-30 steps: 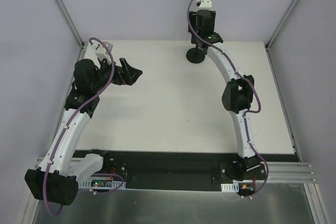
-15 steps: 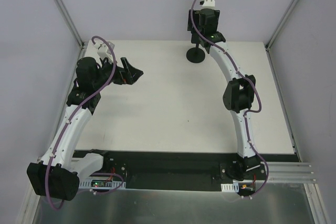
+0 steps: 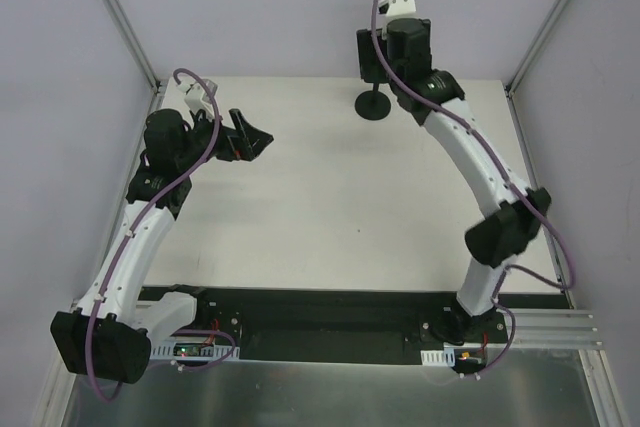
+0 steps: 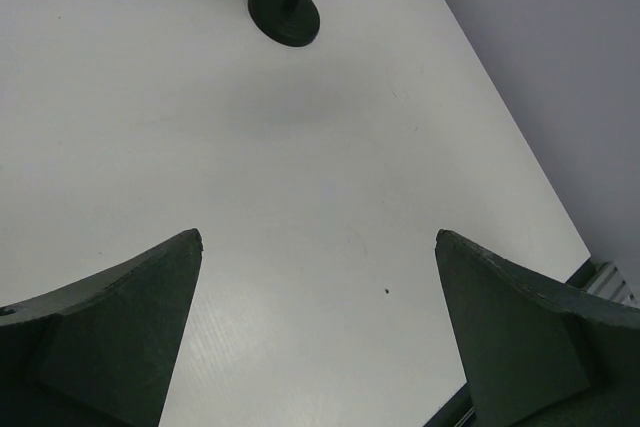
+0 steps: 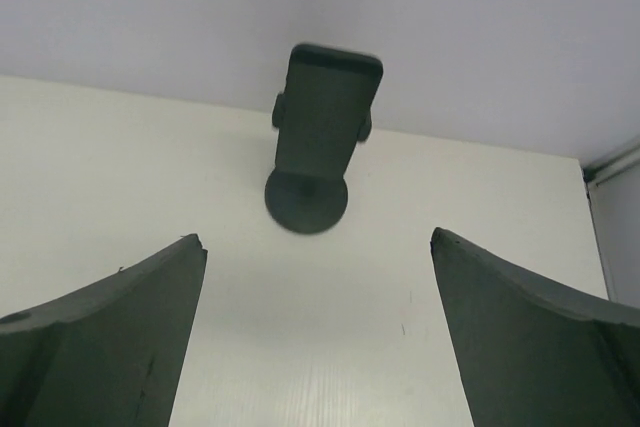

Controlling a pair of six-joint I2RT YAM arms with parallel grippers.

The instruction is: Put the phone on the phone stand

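The phone (image 5: 325, 117) is a flat black slab that leans upright on the phone stand, above the stand's round disc base (image 5: 306, 202). In the top view the phone (image 3: 368, 53) sits over the base (image 3: 374, 106) at the table's far edge. My right gripper (image 5: 315, 247) is open and empty, held above the table a short way in front of the stand; it also shows in the top view (image 3: 392, 65). My left gripper (image 3: 255, 137) is open and empty over the table's left side, far from the stand (image 4: 285, 19).
The white table (image 3: 330, 207) is walled by pale panels at the back and sides. The right arm's elbow (image 3: 505, 232) sticks out over the table's right side. A black rail (image 3: 320, 322) runs along the near edge.
My right gripper has drawn back from the stand, leaving the phone on it, and the right elbow has swung out to the right. The left arm has barely moved.
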